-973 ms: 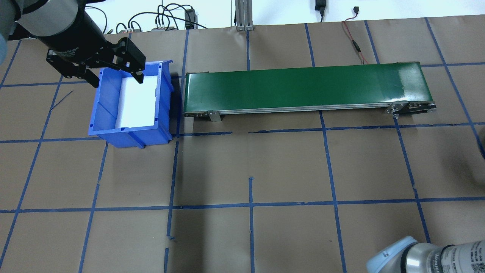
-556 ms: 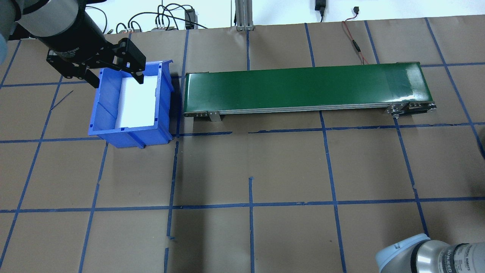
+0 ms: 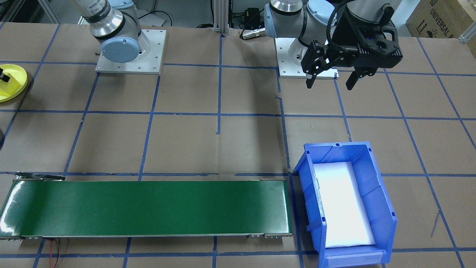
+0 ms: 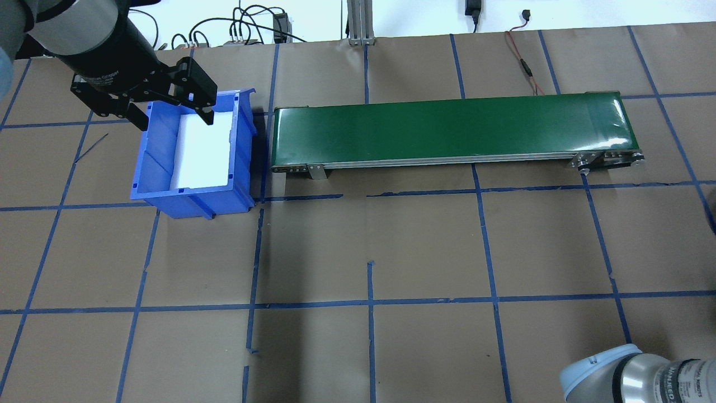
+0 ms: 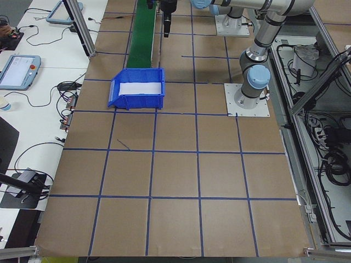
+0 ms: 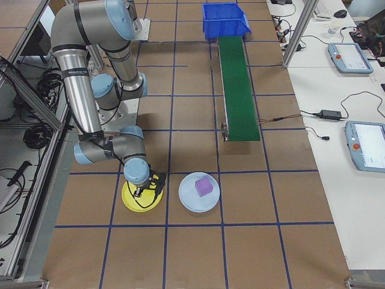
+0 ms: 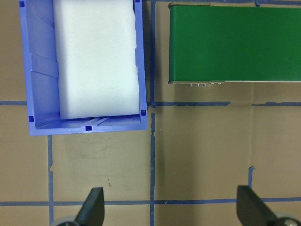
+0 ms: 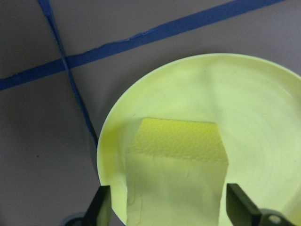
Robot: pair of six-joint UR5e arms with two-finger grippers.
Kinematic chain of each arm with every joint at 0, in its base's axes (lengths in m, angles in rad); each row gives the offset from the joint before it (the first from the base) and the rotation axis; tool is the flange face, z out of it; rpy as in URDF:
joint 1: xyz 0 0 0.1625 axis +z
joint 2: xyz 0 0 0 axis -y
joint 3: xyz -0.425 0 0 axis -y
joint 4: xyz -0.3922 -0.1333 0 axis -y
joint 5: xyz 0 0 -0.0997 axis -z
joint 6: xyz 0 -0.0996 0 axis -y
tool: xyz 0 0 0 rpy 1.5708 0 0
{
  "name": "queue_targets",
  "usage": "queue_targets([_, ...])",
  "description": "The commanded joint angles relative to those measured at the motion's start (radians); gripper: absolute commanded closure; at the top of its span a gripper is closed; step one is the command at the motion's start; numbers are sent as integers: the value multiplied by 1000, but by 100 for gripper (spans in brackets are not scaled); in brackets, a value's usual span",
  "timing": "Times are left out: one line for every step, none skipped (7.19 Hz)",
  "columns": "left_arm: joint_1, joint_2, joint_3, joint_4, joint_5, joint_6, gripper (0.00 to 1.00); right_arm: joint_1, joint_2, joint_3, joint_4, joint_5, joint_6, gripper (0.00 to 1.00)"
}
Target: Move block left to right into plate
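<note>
The right hand is low over the yellow plate, and its two fingers stand spread, one on each side of a yellow block. The block sits inside the plate, on the part near the rim. From the wrist view I cannot tell if the pads touch its sides or stand a little free, so the hand looks spread around the block, not pinching it.

The step in hand seems to be the letting go of the block in the plate. To do it well, the fingers should be clearly free of both faces before the wrist rises, and the rise should be straight up. Foam can stick to a pad, so a slow lift is safer, because a sideways pull could drag the light plate or tip the block over the rim.

Beside the yellow plate lies a pale blue plate with a purple block on it.

Far away, the left hand hangs spread and empty above the surface, near the blue bin. The green conveyor carries nothing.
</note>
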Motion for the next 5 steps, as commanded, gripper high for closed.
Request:
queue_targets([3,0,1,1,0,0,0,-1,-4,0,11,-3,2,0])
queue_targets([6,2,1,1,0,0,0,19,-31,-18,73,0,45,0])
queue_targets([5,0,0,1,-1,0,0,147,-94,-50,112,9,94,0])
queue_targets([6,2,1,-1,-1,0,0,302,-120,-58,132,0,143,0])
queue_targets([6,2,0,-1,-1,0,0,390,-145,-70,154,12,325,0])
